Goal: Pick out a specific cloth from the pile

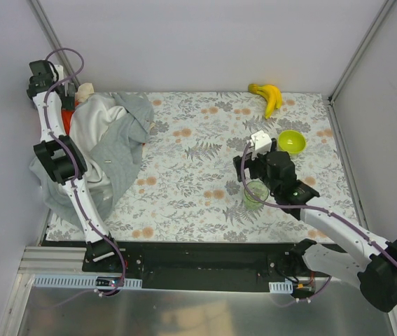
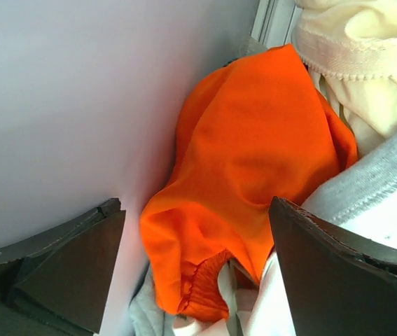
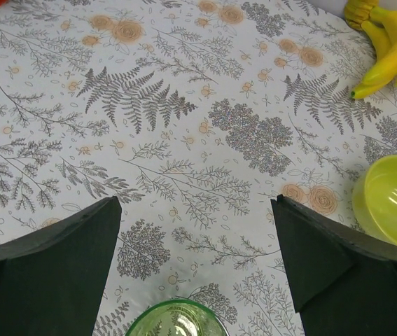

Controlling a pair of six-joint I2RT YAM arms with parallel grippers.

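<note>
Looks like the reach-in step, nothing's been grabbed yet. The left gripper [image 2: 194,206] is mostly open but closing, and empty, pointed at the cloth [image 2: 247,140], which is bunched against the side wall [image 2: 58,105] at the far-left edge of the pile [image 1: 107,147], partly tucked under grey and cream garments. The right gripper [image 3: 194,210] is also spread open with nothing in it, parked over the table [image 3: 184,126] near a green cup [image 3: 177,318], so it's probably not needed. Next, the left fingers would need to be pushed in around an orange fold only. The grey hem by the right finger should be avoided, and the wall's tight on the other side.
</note>
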